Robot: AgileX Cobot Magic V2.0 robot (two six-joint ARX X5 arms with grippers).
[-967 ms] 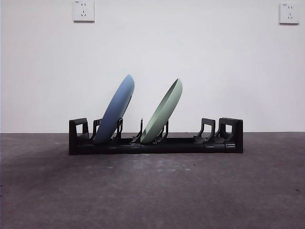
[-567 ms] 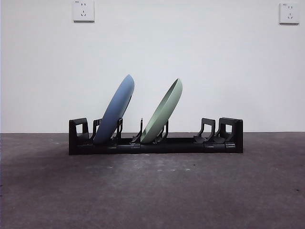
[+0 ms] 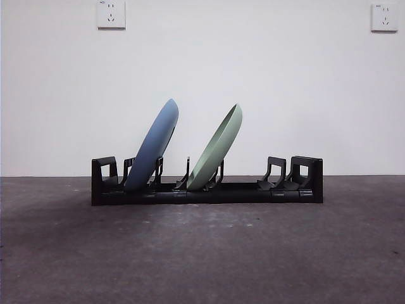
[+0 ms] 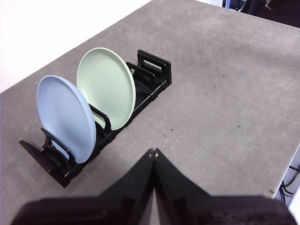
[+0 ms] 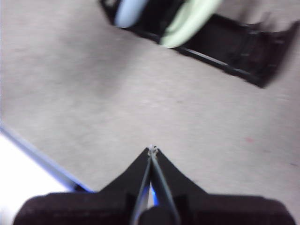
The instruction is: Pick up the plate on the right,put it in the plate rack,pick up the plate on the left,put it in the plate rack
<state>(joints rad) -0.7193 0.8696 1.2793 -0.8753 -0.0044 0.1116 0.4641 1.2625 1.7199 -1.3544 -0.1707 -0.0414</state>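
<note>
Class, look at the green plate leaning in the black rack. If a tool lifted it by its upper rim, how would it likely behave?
The green plate holds its shape leaning on the plate rack prongs, so it is probably stiff. Its thin rim and matte finish suggest light plastic, though that is uncertain. Its smooth round face could slip in a narrow pinch, and it may swing about the grip point.

The rack (image 3: 209, 190) is showing plain black all along, prongs and end posts alike. In it, the left plate (image 3: 153, 149) is showing a soft, flat blue, and the right plate (image 3: 218, 152) a pale green; faint concentric rings are showing on both faces in the left wrist view. The table (image 3: 202, 253) is showing a mottled dark grey with small dark specks. The wall (image 3: 285, 82) behind is looking plain white, carrying two white sockets (image 3: 111, 14). Both pairs of jaws are showing black.
</note>
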